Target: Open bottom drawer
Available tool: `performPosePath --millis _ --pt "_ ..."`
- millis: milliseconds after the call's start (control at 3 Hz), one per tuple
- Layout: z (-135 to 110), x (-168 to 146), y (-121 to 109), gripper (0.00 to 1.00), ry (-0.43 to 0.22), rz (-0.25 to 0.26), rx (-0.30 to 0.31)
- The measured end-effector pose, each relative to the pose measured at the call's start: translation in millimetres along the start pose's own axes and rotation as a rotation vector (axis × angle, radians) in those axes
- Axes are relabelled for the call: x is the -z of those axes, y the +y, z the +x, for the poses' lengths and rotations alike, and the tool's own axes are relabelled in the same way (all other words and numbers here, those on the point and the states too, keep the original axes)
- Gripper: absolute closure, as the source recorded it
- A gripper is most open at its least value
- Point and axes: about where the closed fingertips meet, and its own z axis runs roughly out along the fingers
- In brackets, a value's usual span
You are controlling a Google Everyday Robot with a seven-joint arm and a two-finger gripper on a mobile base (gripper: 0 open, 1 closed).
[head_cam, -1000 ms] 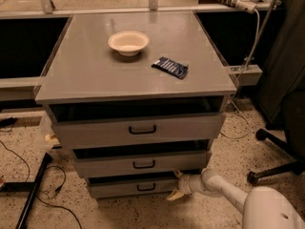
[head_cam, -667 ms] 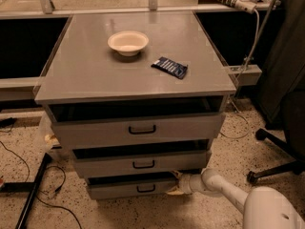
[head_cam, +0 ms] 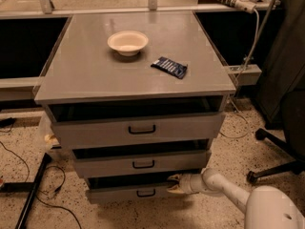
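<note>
The bottom drawer (head_cam: 119,192) is the lowest, narrowest grey front of the cabinet, with a small black bar handle (head_cam: 146,193). It stands slightly pulled out, with a dark gap above its top edge. My gripper (head_cam: 172,184) is at the end of the white arm (head_cam: 224,187) that reaches in from the lower right. Its tips are at the drawer's top right edge, to the right of the handle.
The mid-sized drawer (head_cam: 143,163) and the top drawer (head_cam: 138,129) sit above. A white bowl (head_cam: 127,42) and a dark blue packet (head_cam: 169,67) lie on the cabinet top (head_cam: 86,75). An office chair base (head_cam: 276,151) stands at right; cables (head_cam: 28,185) lie on the floor at left.
The gripper has shifted slightly left along the bottom drawer's top edge. The bottom drawer has come out slightly; the other drawers look unchanged.
</note>
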Motion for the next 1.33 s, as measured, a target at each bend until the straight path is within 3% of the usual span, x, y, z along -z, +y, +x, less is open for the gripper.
performPosePath --millis 333,667,1333 --pt "0 2 -1 1.00 0.000 0.000 0.000" --pt "-1 11 12 0.91 -0.011 -0.011 -0.014" --pt "-1 11 12 0.48 -0.011 -0.011 -0.014"
